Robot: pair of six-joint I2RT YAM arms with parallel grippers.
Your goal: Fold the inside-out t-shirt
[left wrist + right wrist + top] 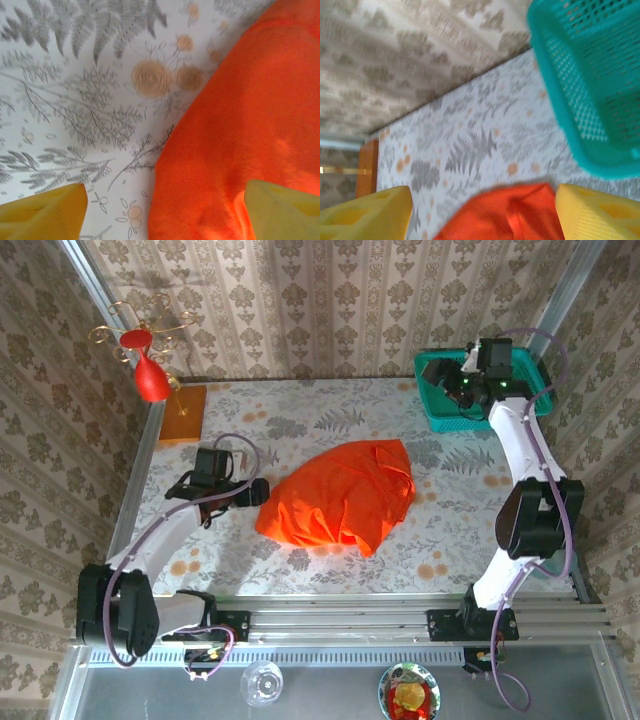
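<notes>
So the left gripper (165, 207) is spread wide, with the bunched-up t-shirt (340, 498) right at its fingertips, maybe touching one (blurry). The right gripper (482, 210) is spread too, beside the teal basket (590, 90), well away from the t-shirt.

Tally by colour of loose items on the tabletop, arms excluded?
Orange-red: 1, crumpled soft cloth t-shirt
Orange: 1, flat rigid board
Red: 1, glossy teardrop ornament on a gold wire stand
Teal: 2, plastic mesh basket and translucent cup
Total: 5
</notes>
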